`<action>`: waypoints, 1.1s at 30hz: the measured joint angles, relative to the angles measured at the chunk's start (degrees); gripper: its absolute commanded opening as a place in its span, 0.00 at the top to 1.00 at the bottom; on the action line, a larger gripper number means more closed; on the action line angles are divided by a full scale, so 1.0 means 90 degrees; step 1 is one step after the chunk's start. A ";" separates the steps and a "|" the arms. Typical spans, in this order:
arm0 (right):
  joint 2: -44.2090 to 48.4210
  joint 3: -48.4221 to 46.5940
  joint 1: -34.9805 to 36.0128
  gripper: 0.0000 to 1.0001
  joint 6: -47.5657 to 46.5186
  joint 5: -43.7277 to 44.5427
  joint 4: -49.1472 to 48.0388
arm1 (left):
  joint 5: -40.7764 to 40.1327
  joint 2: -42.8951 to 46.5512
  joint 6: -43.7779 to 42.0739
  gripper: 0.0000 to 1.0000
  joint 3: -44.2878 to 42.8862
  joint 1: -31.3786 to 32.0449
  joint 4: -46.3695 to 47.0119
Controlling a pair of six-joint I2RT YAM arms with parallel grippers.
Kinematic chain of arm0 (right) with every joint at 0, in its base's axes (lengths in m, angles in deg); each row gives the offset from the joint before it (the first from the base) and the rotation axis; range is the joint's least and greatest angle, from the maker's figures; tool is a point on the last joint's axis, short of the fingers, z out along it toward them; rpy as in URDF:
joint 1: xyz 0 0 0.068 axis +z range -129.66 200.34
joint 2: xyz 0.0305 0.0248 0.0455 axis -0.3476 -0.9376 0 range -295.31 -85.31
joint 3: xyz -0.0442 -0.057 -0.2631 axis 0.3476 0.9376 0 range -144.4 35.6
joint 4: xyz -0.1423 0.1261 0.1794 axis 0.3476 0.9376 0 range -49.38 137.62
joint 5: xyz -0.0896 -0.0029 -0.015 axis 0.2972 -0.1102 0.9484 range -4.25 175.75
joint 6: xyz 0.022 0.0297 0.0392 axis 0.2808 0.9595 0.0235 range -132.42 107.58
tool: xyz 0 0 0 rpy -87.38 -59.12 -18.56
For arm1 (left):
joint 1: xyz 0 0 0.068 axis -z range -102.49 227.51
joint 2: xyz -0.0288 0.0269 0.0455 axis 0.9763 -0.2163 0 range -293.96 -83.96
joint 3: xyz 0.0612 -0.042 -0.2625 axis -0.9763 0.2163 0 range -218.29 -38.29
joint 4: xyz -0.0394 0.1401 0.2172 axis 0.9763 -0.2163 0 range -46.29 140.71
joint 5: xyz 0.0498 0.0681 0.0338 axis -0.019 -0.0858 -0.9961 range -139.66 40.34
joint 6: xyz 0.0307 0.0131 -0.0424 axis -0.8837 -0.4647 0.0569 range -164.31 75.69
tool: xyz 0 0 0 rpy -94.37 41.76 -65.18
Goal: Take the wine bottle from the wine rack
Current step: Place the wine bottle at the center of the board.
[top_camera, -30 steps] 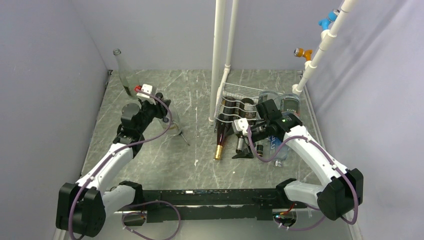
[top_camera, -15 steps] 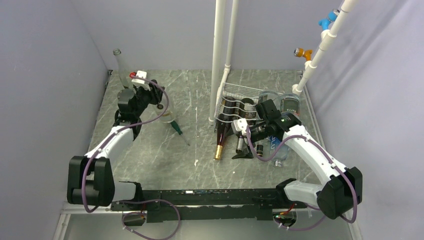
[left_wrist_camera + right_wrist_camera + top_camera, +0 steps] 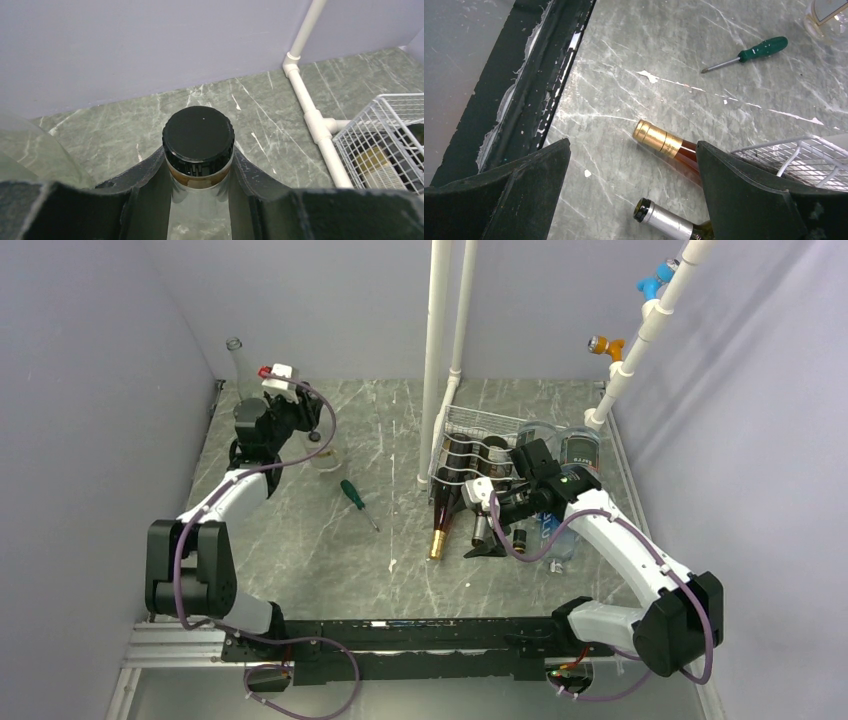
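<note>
— While the left gripper is clamped on the neck of a clear bottle, just under its black cap and well apart from the wine rack, which arm should do the work?
— The right gripper, I'd say. Its jaws stand wide apart, and it hovers over the necks that stick out of the rack toward the arms.
— And the wine bottle?
— The wine bottle, the one with gold foil, lies in the rack's bottom row with its neck slanting out over the table. A silver-capped bottle lies just beside it.
— So how is it done well?
— Centre the fingers on the gold neck alone and come down low. Close behind the foil, then draw the bottle out along its own line so neither the neighbour nor the wire gets dragged.
</note>
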 measured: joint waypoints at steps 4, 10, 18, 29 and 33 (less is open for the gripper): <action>-0.0012 0.0012 0.0000 0.00 0.0000 0.0010 0.0000 | 0.0034 -0.0384 -0.0012 1.00 -0.0272 -0.0146 0.0024; -0.0012 0.0027 0.0000 0.00 0.0000 0.0046 -0.0002 | 0.0002 -0.0935 -0.0119 1.00 -0.0736 -0.0260 0.0015; -0.0032 0.0029 0.0000 0.00 0.0000 0.0063 -0.0005 | -0.0165 -0.1525 -0.0282 1.00 -0.1445 -0.0272 -0.0041; -0.0109 0.0029 0.0005 0.00 0.0000 0.0192 -0.0019 | -0.0568 -0.2278 -0.0636 1.00 -0.2458 -0.0272 -0.0219; -0.0126 0.0029 0.0005 0.00 0.0000 0.0216 -0.0019 | -0.0680 -0.2475 -0.0697 1.00 -0.2722 -0.0284 -0.0437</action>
